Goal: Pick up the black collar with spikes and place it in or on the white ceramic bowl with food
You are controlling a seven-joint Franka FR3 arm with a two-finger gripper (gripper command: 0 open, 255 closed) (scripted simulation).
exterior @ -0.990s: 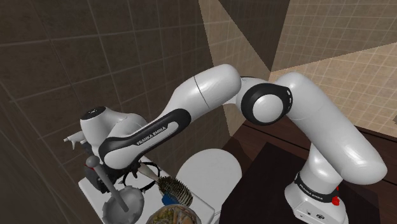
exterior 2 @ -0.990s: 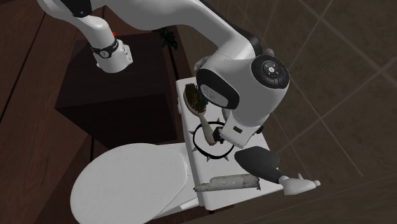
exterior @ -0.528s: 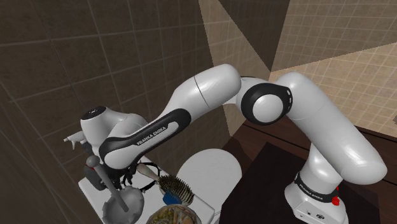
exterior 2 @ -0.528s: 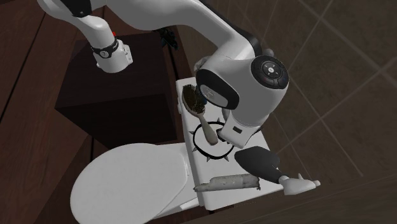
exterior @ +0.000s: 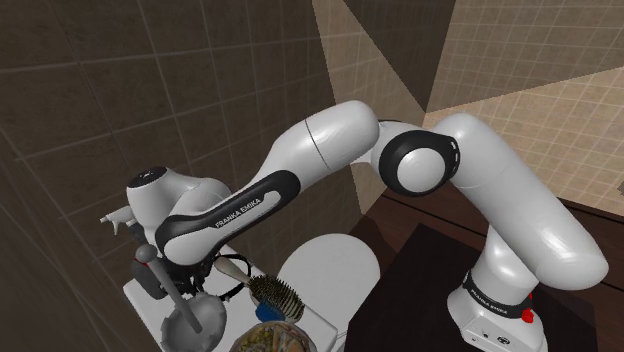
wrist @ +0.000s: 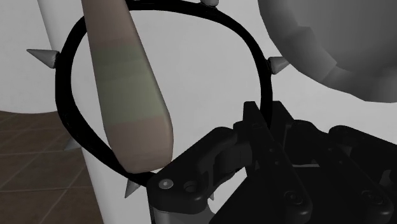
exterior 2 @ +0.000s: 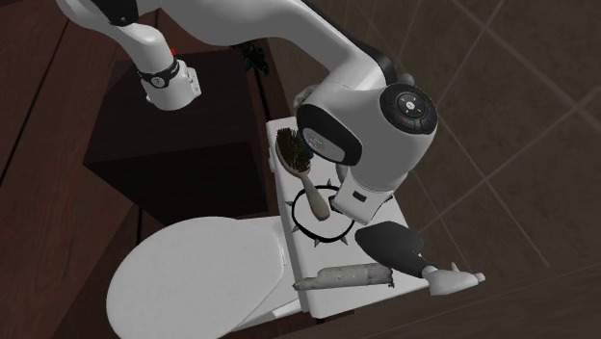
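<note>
Bending low over a white toilet-tank lid (exterior 2: 313, 255), the white robot arm (exterior: 330, 140) brings its black two-finger gripper (wrist: 254, 127) right to the black collar with silver spikes (wrist: 65, 89). The collar lies flat as an open ring near the middle of the lid. In the wrist view the gripper's black tip overlaps the band on one side of the ring. Whether the jaws are parted or closed on the band cannot be told.

A hairbrush with a pale wooden handle and dark bristles (exterior 2: 292, 154) lies across the collar, its handle crossing over the band and ending inside the ring. At the near end of the lid in the shoulder view, just beside the brush head, sits a round bowl with mottled brown and green contents (exterior: 268, 338). To the shoulder view's left of the brush stands a grey dish with a knobbed grey stick (exterior: 195, 318).

At the lid's other end lie a grey rolled tube (exterior 2: 344, 278) and a black teardrop-shaped object with a white tip (exterior 2: 400, 248). A closed white toilet seat lid (exterior 2: 193, 274) adjoins the tank.
</note>
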